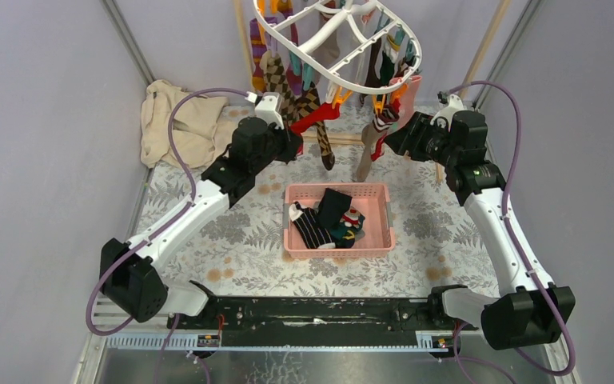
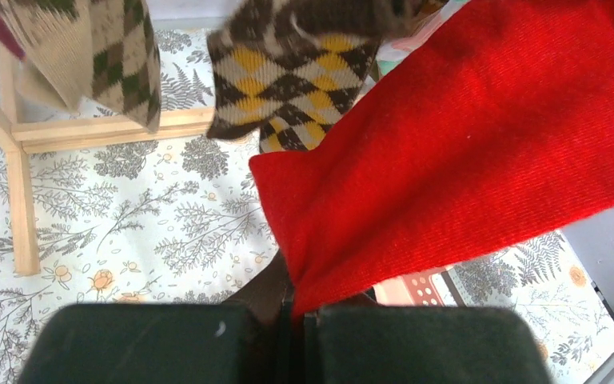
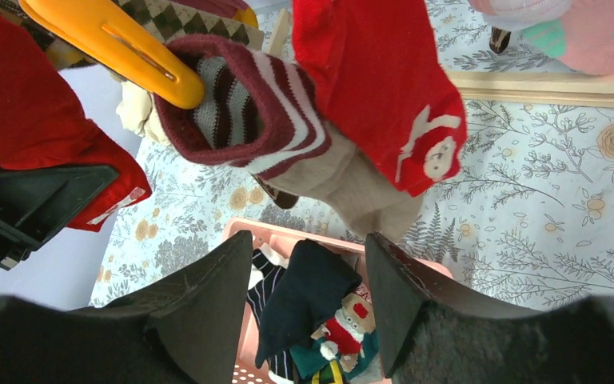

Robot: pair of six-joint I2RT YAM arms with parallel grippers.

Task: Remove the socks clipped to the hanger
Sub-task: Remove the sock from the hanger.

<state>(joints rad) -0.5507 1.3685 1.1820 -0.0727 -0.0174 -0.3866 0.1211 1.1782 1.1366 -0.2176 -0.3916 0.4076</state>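
Observation:
The white oval hanger [image 1: 344, 40] hangs at the top centre with several socks clipped round its rim. My left gripper [image 1: 292, 134] is shut on the lower end of a red sock [image 1: 317, 118] that is still clipped by an orange clip. In the left wrist view the red sock [image 2: 464, 144] runs into the shut jaws [image 2: 300, 316], beside brown argyle socks [image 2: 288, 80]. My right gripper [image 1: 396, 140] is open and empty, just to the right of a maroon-striped beige sock [image 3: 240, 104] held by an orange clip [image 3: 112, 44] and a red patterned sock [image 3: 376, 88]; its jaws [image 3: 308, 264] stand wide apart.
A pink slotted basket [image 1: 380, 220] with several socks lies mid-table, also seen under the right gripper [image 3: 288, 228]. A wooden pole frame [image 2: 96, 128] stands behind. A cream cloth [image 1: 180, 120] lies at the back left. Grey walls close both sides.

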